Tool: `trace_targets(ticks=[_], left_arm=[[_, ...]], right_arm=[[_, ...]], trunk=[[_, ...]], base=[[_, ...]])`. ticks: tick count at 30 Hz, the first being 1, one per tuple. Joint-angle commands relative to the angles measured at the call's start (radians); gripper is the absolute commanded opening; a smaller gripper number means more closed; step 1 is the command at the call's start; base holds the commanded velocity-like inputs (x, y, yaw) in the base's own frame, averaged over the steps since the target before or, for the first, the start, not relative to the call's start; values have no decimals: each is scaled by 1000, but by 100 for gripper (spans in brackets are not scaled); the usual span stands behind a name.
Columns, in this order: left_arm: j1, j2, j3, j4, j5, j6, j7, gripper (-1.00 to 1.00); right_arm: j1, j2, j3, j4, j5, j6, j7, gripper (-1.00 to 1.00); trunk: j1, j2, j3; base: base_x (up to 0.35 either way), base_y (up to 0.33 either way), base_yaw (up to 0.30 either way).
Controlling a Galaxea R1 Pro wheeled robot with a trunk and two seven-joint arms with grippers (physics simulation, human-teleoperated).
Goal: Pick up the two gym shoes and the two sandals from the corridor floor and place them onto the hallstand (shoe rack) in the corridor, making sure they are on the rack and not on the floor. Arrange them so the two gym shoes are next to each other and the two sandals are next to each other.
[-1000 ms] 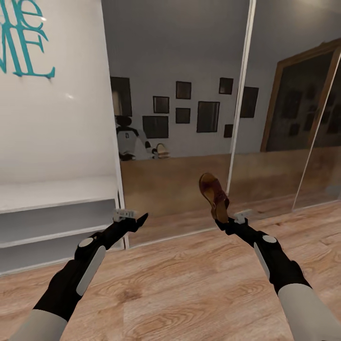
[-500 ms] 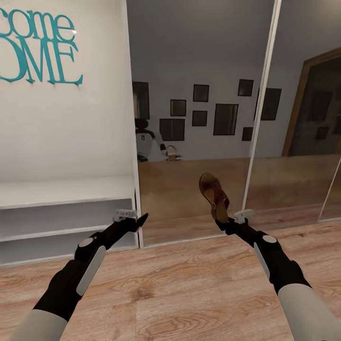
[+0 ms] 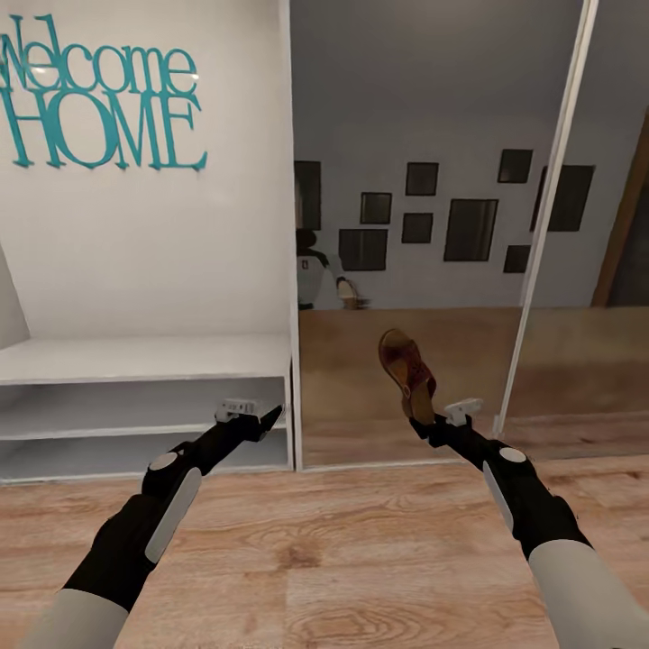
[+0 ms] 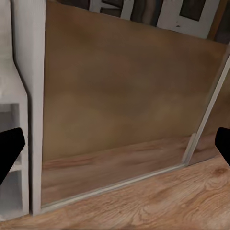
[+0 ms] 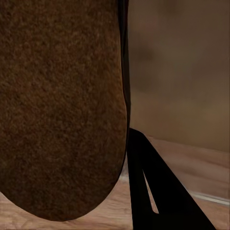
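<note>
Head view: the right tool [image 3: 422, 420] was clamped on the heel end of one sandal [image 3: 407, 372], which stood nearly upright above the tool, toe uppermost and tilted slightly to the left, clear of the corridor floor [image 3: 361, 559]. In the right wrist view the sandal's brown sole [image 5: 62, 105] lay close against the lens, with one dark finger [image 5: 158, 191] beside it. The left tool [image 3: 267, 416] carried nothing; in the left wrist view its two dark fingertips [image 4: 9, 151] appeared at opposite edges of the picture, well apart. The hallstand [image 3: 144, 356] stood at the left, ahead of the left arm: a pale flat top over two open shelf tiers, with a tall white back panel bearing teal lettering [image 3: 99, 104] that read "Welcome HOME". Just to the right of the hallstand was a mirrored sliding panel [image 3: 424, 225] with pale frames, which reflected the wood floor, a grey wall hung with dark picture frames [image 3: 469, 230], and the robot [image 3: 315, 275] itself. Both arms extended forward over the floor.
</note>
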Motion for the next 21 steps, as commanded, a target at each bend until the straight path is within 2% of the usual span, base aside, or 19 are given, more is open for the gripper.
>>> trace_targets(ticks=[1, 21], left_arm=[[-1, 0, -1, 0, 10, 7, 0, 100], [-1, 0, -1, 0, 10, 7, 0, 100]], right_arm=[[0, 1, -4, -3, 6, 7, 6, -100], [0, 1, -4, -3, 6, 7, 6, -100]], trunk=[[0, -1, -1], [0, -1, -1]], base=[[0, 0, 292], [0, 0, 293]])
